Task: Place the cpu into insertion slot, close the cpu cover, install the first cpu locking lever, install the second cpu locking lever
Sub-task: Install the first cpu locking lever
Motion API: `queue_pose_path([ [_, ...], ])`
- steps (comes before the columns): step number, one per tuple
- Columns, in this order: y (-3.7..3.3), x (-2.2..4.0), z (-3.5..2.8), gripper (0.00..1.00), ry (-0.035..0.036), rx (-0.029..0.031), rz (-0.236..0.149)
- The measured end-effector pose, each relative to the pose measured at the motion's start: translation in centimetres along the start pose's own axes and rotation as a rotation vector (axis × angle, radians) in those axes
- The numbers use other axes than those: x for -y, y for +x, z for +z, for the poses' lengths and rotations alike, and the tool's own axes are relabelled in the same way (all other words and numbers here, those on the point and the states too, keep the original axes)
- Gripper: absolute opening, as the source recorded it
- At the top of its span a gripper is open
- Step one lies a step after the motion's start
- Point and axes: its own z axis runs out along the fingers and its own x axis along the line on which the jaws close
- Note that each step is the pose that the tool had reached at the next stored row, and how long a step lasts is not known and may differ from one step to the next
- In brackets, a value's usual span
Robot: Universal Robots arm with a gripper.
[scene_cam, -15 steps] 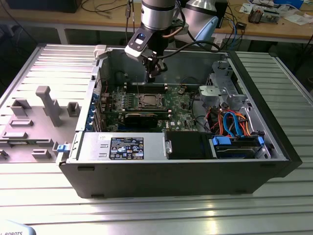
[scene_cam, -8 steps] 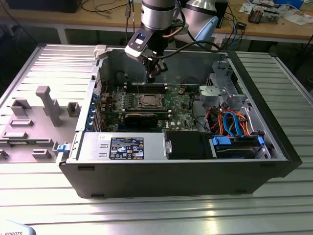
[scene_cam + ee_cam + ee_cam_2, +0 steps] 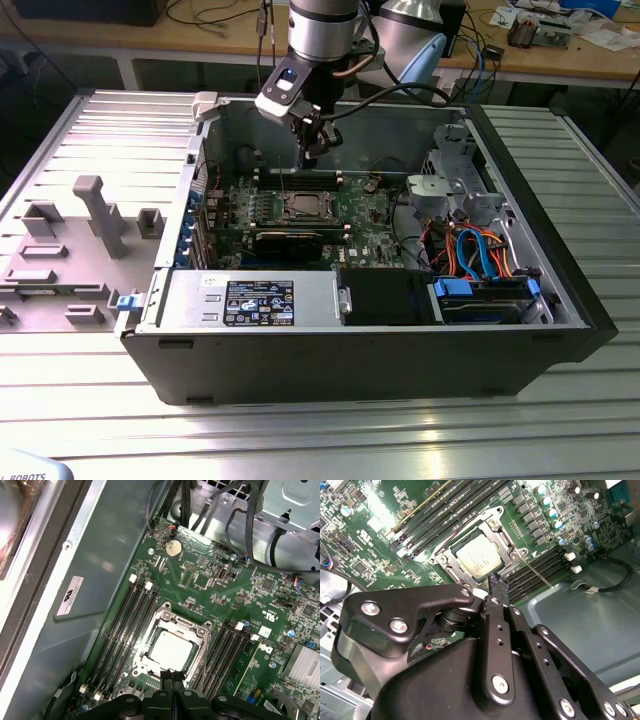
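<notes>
The cpu (image 3: 171,652) lies flat in the insertion slot (image 3: 440,560), its dull silver top showing in both wrist views and in the exterior view (image 3: 303,208). The cpu cover (image 3: 172,622), a silver frame, lies down around the chip. A thin metal locking lever (image 3: 536,573) angles out from the socket's side over the memory slots. My gripper (image 3: 497,582) hangs just above the socket's edge, shut, fingertips pressed together with nothing between them. In the exterior view the gripper (image 3: 312,150) stands inside the open case, behind the socket.
Black memory slots (image 3: 125,625) flank the socket on both sides. A long black graphics card (image 3: 290,243) and the power supply (image 3: 250,300) lie nearer the case front. Drive cage (image 3: 450,185) and cables (image 3: 470,250) are on the exterior view's right. Grey fixtures (image 3: 95,215) stand left of the case.
</notes>
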Motion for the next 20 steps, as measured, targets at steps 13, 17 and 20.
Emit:
queue_pose_path([
  [13, -0.03, 0.09, 0.46, 0.11, -0.0263, 0.0173, -0.36],
  [17, -0.04, 0.09, 0.7, 0.11, -0.0211, 0.0173, -0.507],
  [20, -0.04, 0.09, 0.72, 0.11, -0.0206, 0.0172, -0.529],
])
